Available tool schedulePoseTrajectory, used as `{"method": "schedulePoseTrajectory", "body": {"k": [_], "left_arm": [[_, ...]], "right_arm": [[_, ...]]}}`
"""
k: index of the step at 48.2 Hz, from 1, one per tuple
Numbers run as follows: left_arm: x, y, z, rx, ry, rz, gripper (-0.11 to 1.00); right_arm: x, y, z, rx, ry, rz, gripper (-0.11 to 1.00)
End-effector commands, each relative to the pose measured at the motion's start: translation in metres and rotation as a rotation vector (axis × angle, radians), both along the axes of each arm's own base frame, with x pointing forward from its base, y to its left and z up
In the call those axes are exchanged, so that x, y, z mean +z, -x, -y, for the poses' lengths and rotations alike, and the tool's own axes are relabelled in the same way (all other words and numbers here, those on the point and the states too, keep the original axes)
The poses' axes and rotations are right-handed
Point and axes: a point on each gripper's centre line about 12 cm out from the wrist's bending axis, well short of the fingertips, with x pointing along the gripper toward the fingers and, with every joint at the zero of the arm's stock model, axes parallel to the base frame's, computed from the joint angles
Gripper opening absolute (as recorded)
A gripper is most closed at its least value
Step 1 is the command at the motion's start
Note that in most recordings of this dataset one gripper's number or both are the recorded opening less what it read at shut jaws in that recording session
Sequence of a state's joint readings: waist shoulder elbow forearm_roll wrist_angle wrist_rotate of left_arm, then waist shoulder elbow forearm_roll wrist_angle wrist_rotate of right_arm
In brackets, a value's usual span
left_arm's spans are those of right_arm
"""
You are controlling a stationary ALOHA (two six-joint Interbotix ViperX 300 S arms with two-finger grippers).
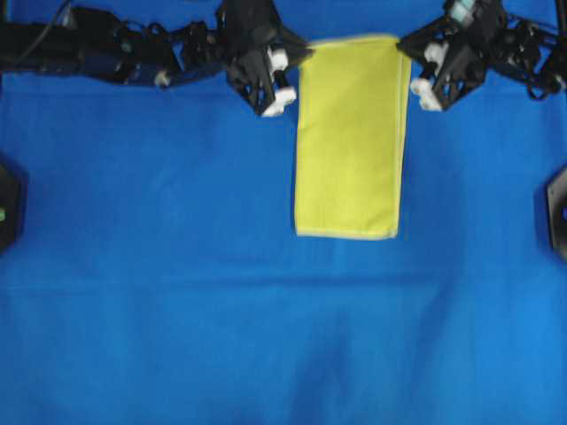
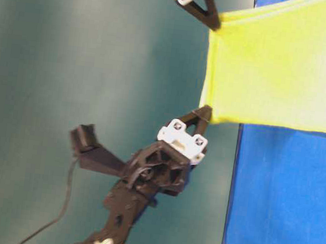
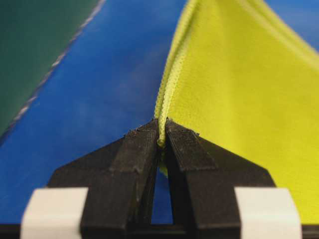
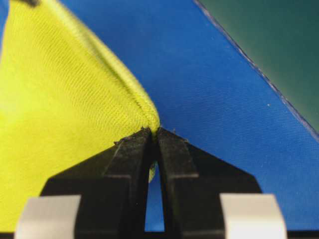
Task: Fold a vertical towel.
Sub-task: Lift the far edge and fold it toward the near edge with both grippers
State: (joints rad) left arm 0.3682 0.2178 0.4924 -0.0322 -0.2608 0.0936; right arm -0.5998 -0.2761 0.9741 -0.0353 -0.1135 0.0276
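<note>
The yellow-green towel (image 1: 352, 133) lies lengthwise on the blue table cloth (image 1: 159, 266), its near hem flat and its far edge raised and taut between both grippers. My left gripper (image 1: 299, 55) is shut on the towel's far left corner; the left wrist view shows the hem (image 3: 167, 94) pinched between the closed tips (image 3: 162, 130). My right gripper (image 1: 406, 44) is shut on the far right corner; the right wrist view shows the towel (image 4: 55, 109) clamped at the tips (image 4: 152, 133). The table-level view shows the towel (image 2: 286, 71) stretched between the two grippers.
Dark fixtures sit at the left (image 1: 9, 208) and right (image 1: 556, 208) edges of the table. The blue cloth's far edge (image 4: 259, 74) runs close behind the grippers, with a green surface beyond. The left arm reaches in from the left side and the right arm from the right side.
</note>
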Motion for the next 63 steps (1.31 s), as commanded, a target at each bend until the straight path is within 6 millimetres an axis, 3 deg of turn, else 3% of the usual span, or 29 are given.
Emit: {"method": "schedulePoseTrajectory", "body": {"k": [1,7,15,30,41,54,63], "left_arm": [[0.028,0.000,0.016,-0.040,-0.032,0.048,0.03],[0.033,0.002,0.043,-0.097,-0.033,0.047,0.03],[0.022,0.005,0.078,-0.170,-0.009,0.009,0.03],[0.009,0.003,0.127,-0.272,0.033,-0.044,0.03],[-0.019,0.003,0.144,-0.292,0.076,-0.098,0.03],[-0.049,-0.002,0.150,-0.301,0.082,-0.118,0.03],[-0.054,-0.003,0.150,-0.301,0.081,-0.115,0.03]], "right_arm": [[0.014,0.002,-0.013,0.028,0.017,0.037,0.06],[0.015,0.009,-0.037,0.077,0.007,0.053,0.06],[0.013,0.016,-0.066,0.140,-0.036,0.043,0.06],[-0.005,0.012,-0.108,0.242,-0.150,-0.016,0.06],[-0.029,0.004,-0.127,0.286,-0.219,-0.093,0.06],[-0.047,-0.004,-0.131,0.292,-0.237,-0.125,0.06],[-0.054,-0.006,-0.132,0.299,-0.239,-0.134,0.06]]}}
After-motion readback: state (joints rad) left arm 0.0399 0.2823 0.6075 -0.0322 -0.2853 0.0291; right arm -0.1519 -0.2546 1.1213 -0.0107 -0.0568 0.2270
